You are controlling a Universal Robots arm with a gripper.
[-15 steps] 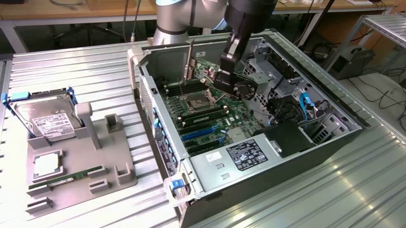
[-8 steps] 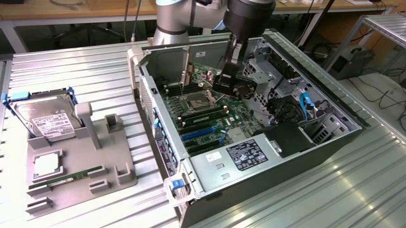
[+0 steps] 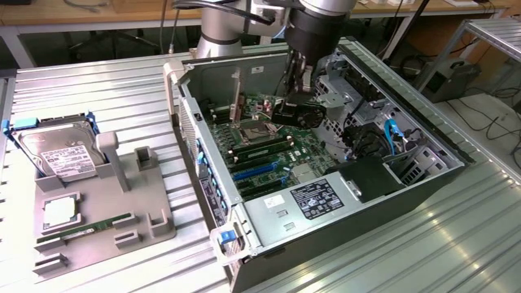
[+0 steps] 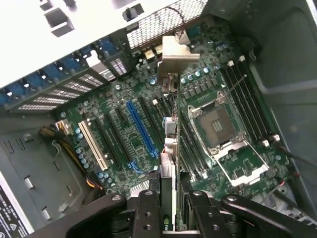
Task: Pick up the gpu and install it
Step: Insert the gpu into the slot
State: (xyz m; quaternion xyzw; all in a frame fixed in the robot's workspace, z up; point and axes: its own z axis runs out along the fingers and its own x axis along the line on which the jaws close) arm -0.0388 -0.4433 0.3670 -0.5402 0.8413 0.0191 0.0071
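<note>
The gpu [image 4: 168, 163] is seen edge-on in the wrist view, with its silver end bracket [image 4: 174, 54] at the far end. My gripper [image 4: 171, 213] is shut on it, one black finger [image 4: 148, 213] on each side of the card. In the exterior view the gripper [image 3: 294, 101] reaches down into the open computer case [image 3: 423, 177]. The gpu's black cooler [image 3: 301, 116] hangs just above the green motherboard [image 3: 277, 155]. The card hovers between the blue slot [image 4: 141, 131] and the open processor socket [image 4: 218, 124]. Whether it touches a slot I cannot tell.
On the exterior view's left a grey fixture [image 3: 122, 201] holds a silver hard drive [image 3: 57, 155], a processor chip [image 3: 61, 210] and a green memory stick [image 3: 89, 229]. Inside the case, a labelled power supply [image 3: 318, 198] and drive cages [image 3: 358, 104] crowd the motherboard.
</note>
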